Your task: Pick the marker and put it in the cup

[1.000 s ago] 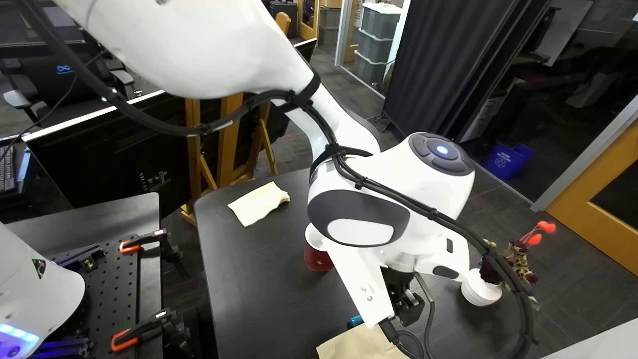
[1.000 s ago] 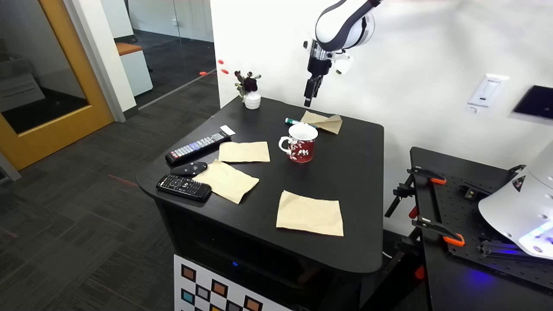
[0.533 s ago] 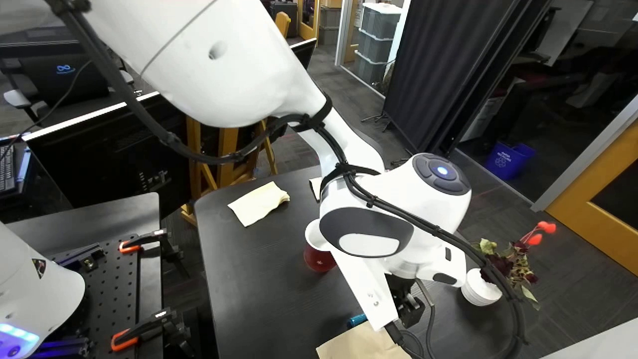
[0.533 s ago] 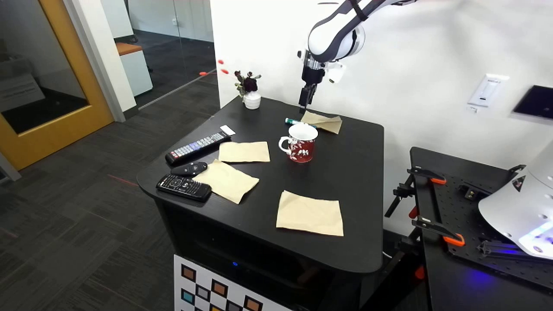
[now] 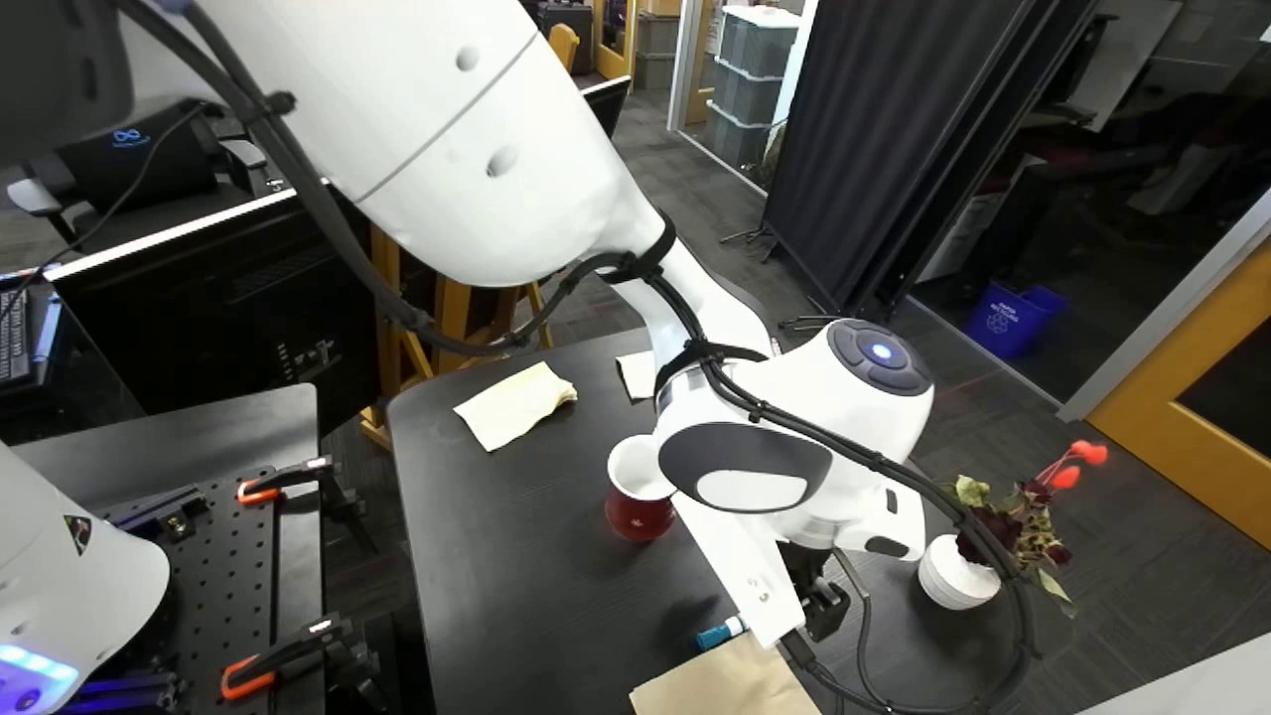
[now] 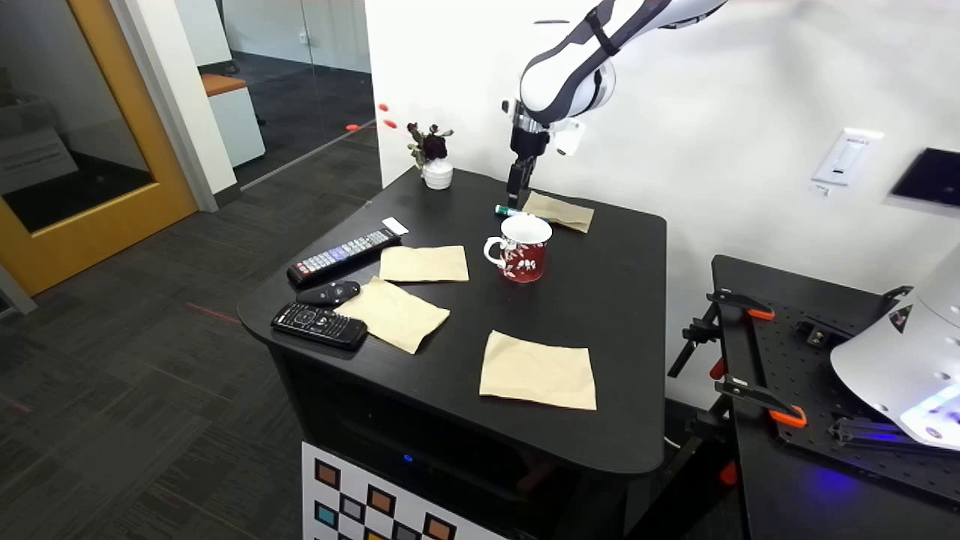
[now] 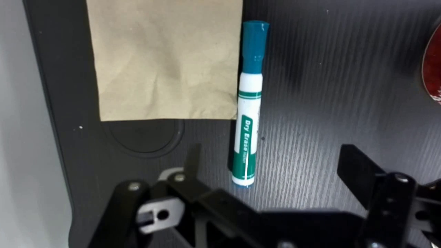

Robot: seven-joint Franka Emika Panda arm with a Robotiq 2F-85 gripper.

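Okay, looks like pick step, approach phase: the marker (image 7: 248, 103) lies on the black table (image 7: 310, 131) along the edge of a brown paper sheet (image 7: 168, 62), and the gripper (image 7: 270, 153) hangs over the marker's capless end, jaws spread wide, holding nothing. Next move likely calls for centring on the marker, shifting toward mid-barrel, then lowering and closing; the cup (image 6: 528, 261) stands upright nearby in both exterior views, placing not yet begun.

The wrist view's right edge crops the red mug (image 7: 433, 65), its top edge the brown paper (image 7: 165, 62); one of the fingers (image 7: 193, 159) is blurred. In an exterior view, a white bracket (image 5: 750, 581) partly hides the dry-erase marker (image 5: 719, 633).
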